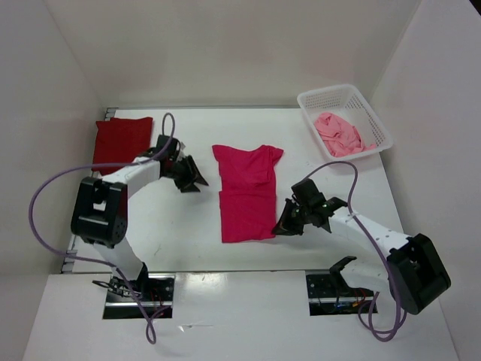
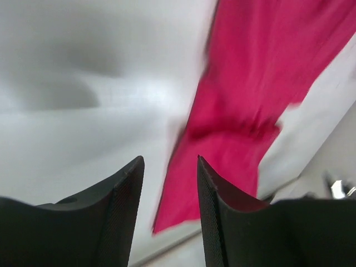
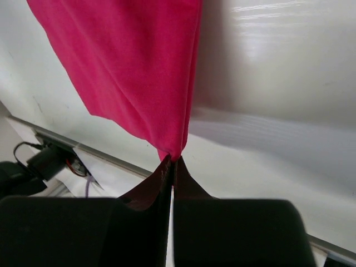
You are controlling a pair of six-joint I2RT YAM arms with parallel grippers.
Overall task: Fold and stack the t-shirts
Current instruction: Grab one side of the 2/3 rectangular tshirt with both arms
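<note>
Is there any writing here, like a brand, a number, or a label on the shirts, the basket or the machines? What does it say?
No text can be read in any view.
The bright pink shirt, the dark red shirt and the pale pink shirt: plain cloth, no print or tag showing.
The white basket: no label.
The left arm and the right arm: no lettering visible; any marking is too small to tell.

My white lattice basket (image 1: 376,116) sits at two o'clock on my white table (image 1: 173,222), near its far corner. Plain white walls (image 1: 225,45) stand around, from nine to three.
</note>
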